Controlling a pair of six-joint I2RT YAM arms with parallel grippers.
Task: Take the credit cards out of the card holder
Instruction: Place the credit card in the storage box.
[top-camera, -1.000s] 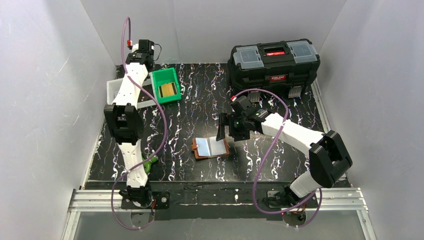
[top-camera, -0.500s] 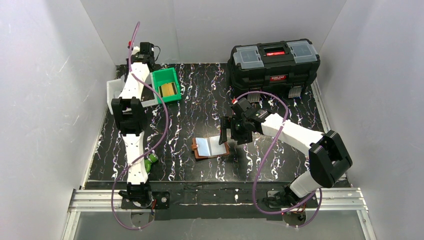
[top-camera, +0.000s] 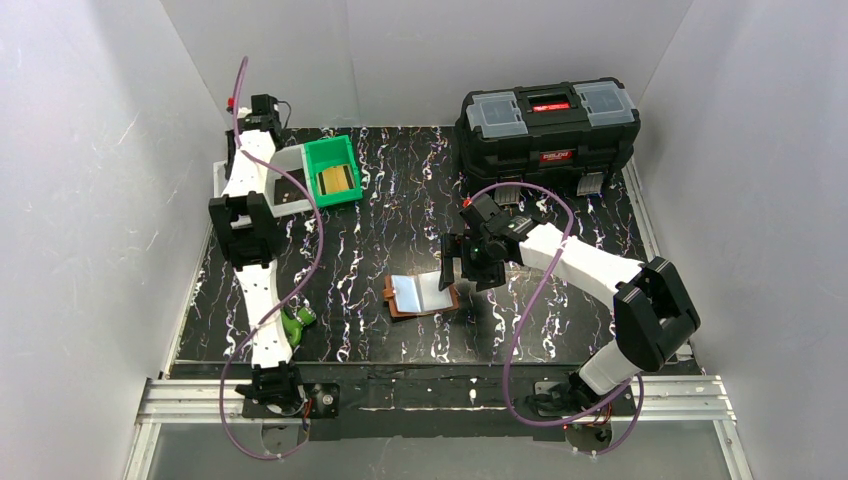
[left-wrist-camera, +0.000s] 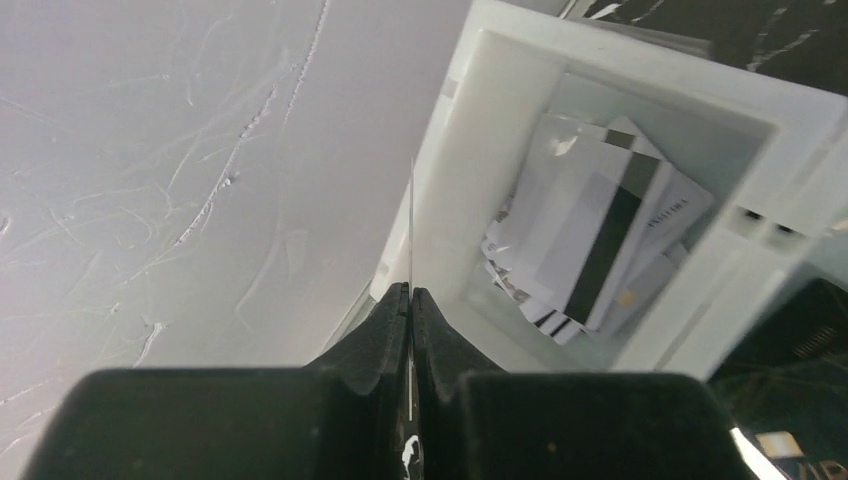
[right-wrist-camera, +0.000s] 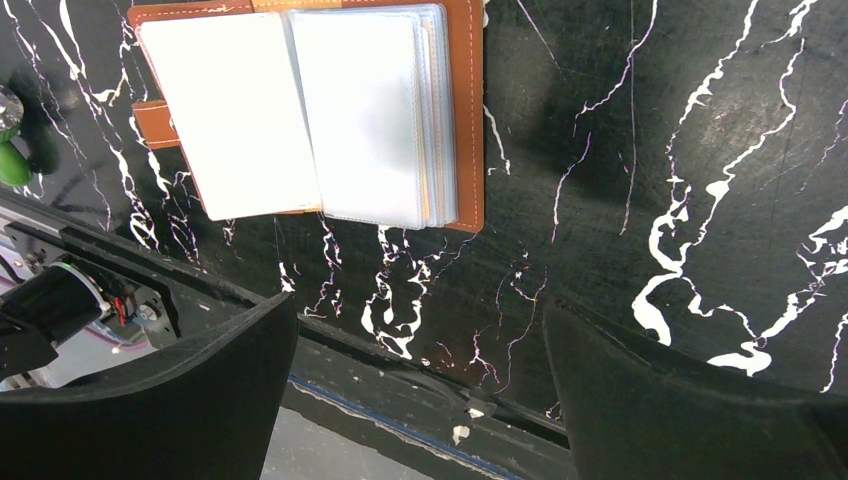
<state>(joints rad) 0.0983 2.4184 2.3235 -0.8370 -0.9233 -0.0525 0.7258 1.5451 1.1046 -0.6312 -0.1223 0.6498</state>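
Observation:
The card holder (top-camera: 422, 295) lies open on the black table, brown outside with glossy pale pockets; it also shows in the right wrist view (right-wrist-camera: 310, 110). My right gripper (top-camera: 456, 264) hovers just right of it, open and empty, its jaws wide apart in the right wrist view (right-wrist-camera: 420, 380). My left gripper (top-camera: 234, 160) is at the back left over the left rim of the white bin (top-camera: 300, 160). In the left wrist view the left gripper (left-wrist-camera: 411, 292) is shut on a thin credit card (left-wrist-camera: 411, 220) seen edge-on. Several more cards (left-wrist-camera: 590, 240) lie in that white bin (left-wrist-camera: 440, 200).
A green bin (top-camera: 332, 170) with a gold thing inside stands next to the white bin. A big black toolbox (top-camera: 548, 125) stands at the back right. A small green object (top-camera: 298, 322) lies by the left arm's base. The left wall is close to the left gripper.
My left arm has swung left, from beside the green bin to the white bin's left rim. My right gripper has shifted only slightly beside the card holder.

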